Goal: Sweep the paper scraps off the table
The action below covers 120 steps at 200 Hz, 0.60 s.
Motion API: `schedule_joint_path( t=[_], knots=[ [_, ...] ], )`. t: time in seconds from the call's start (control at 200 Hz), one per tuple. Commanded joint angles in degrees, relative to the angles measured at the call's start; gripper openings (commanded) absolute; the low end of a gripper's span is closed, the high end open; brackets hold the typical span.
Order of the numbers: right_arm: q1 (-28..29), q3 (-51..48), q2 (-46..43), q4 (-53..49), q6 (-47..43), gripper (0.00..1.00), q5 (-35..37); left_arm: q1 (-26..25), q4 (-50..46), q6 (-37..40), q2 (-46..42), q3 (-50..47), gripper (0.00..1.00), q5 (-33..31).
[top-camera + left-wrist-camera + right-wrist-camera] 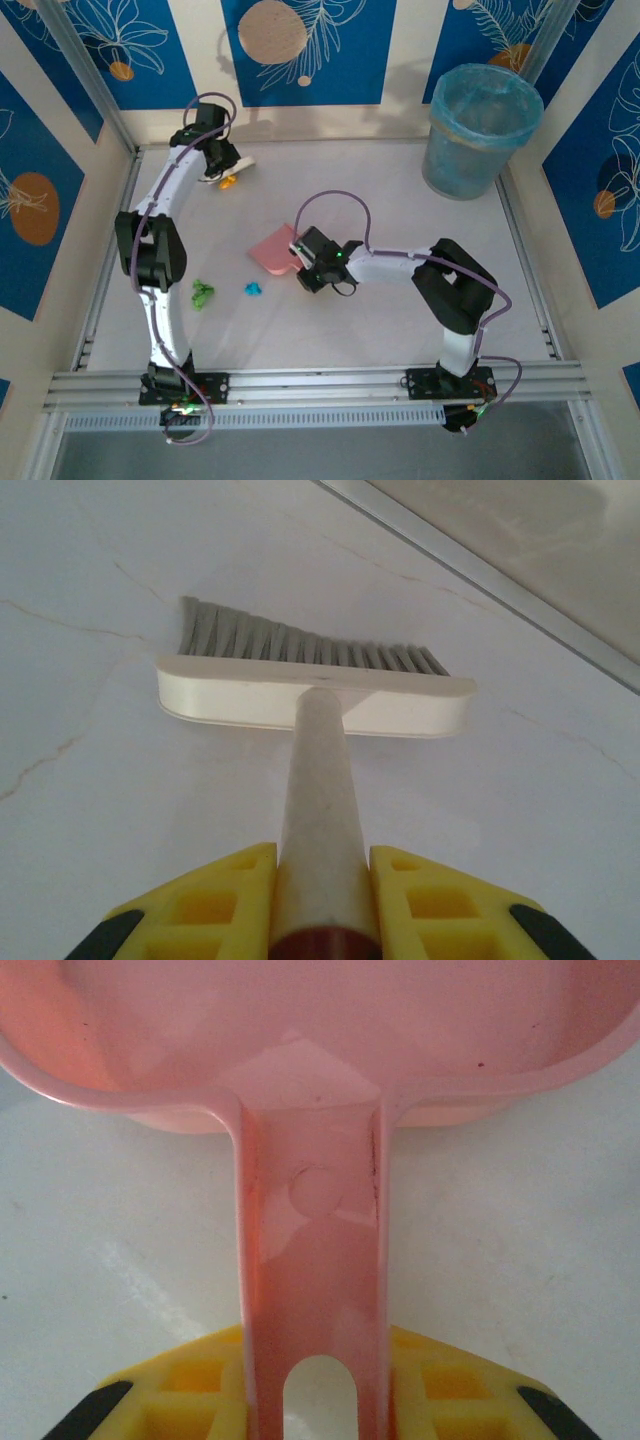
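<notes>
Yellow fingers (215,900) of the left gripper (322,910) are clamped on the hand brush (315,695) by its handle. The right gripper (315,1400) is clamped on the handle of the pink dustpan (310,1020). On the table (400,330) the paper scraps (203,294) lie scattered: green and cyan wads left of the pan, and an orange wad (228,181) just beside the brush. They look light and soft and will likely skitter, so bristles should nudge them rather than fingers pinch them.
</notes>
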Motion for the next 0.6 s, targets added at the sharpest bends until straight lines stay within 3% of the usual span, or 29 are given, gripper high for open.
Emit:
schedule_joint_path(
  t=[0.0,0.265,0.595],
  knots=[
    [-1.0,1.3,-0.8,-0.6,0.7,0.0,-2.0,-1.7,1.3,0.3,-5.2,-5.4,0.0,5.7],
    [-2.4,0.2,-2.2,0.0,2.0,0.0,-3.0,-6.8,15.8,-6.4,-19.0,-29.0,0.0,14.1],
    [-4.6,-0.8,-3.9,-0.8,4.2,0.0,-1.1,-16.2,22.2,-11.0,-30.4,-43.8,0.0,14.5]
  ],
)
